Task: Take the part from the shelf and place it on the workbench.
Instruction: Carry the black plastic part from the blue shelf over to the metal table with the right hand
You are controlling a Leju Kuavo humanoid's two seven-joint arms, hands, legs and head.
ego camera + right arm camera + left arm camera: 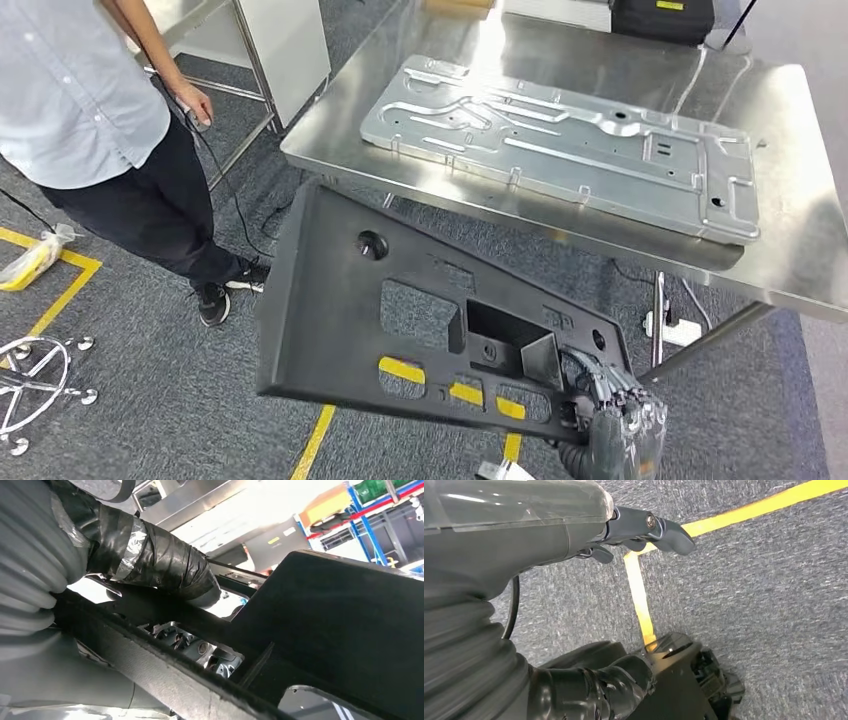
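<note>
The part is a large black plastic panel (400, 310) with cut-outs, held tilted in the air in front of the workbench (800, 250), its far edge close to the bench's near edge. My right hand (622, 425) grips it at its near right corner. In the right wrist view the taped thumb (160, 565) lies over the panel's rim (325, 610), and the fingers (192, 645) show through an opening. My left hand (644, 527) hangs over the carpet and holds nothing, fingers apart.
A long silver sheet-metal panel (560, 140) covers much of the steel workbench. A black case (660, 15) stands at its back. A person (90, 100) stands at the left by a metal frame. A chair base (30, 380) and yellow floor tape (70, 285) lie at the lower left.
</note>
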